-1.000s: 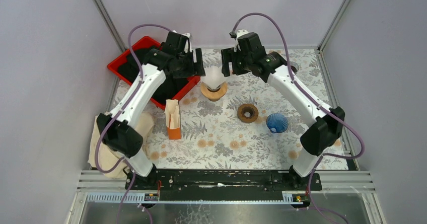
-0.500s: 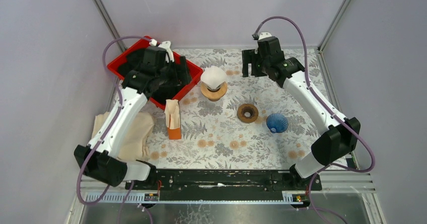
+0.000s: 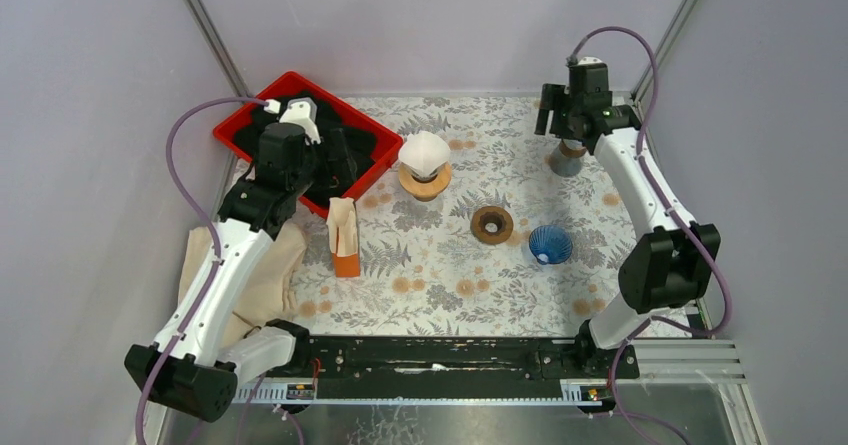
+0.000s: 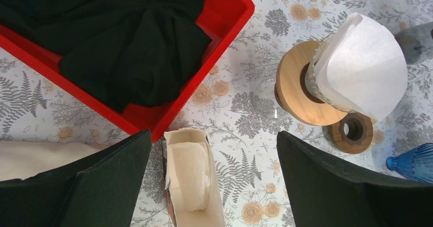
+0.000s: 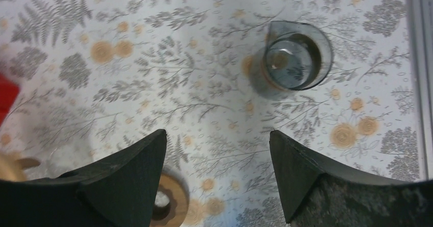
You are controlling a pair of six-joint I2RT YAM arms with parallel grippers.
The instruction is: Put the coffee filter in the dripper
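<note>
Overhead view: bright, even, diffuse light from above; shadows on the table are faint and soft-edged.

Left wrist view: sharp beyond the left gripper, whose fingers read flat black. Ahead and left of them the black cloth is underexposed, with few folds legible. Ahead and right the coffee filter is bright but not blown out.

Right wrist view: soft overall, smeared worst past one finger of the right gripper. Ahead of the other finger the glass vessel carries pale reflections.

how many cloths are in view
2: a black cloth bunched in the red tray, and a cream cloth lying left of the filter box. More could hide under the arms.
</note>
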